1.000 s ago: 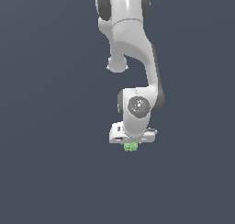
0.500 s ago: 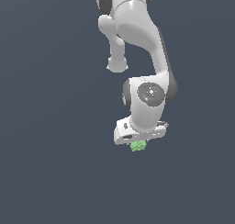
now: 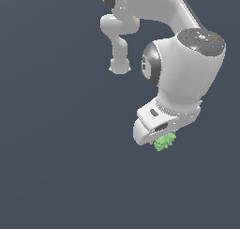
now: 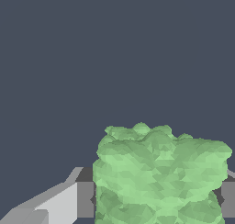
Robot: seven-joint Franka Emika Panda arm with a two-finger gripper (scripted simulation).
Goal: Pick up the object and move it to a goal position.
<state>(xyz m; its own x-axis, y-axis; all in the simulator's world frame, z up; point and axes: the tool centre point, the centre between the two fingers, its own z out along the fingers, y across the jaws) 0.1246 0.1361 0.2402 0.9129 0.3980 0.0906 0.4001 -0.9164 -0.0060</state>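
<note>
The object is a small light-green bumpy lump. It hangs under my white gripper, which is shut on it and holds it in the air. In the wrist view the object fills the space between the two grey fingers, pressed on both sides. The fingertips are hidden behind the hand in the exterior view. No goal marker shows in either view.
Only a plain dark grey-blue background surrounds the arm. No other objects, edges or surface marks show.
The arm has swung toward the camera and toward the exterior view's right, carrying the green object with it. The grip on the object is unchanged.
</note>
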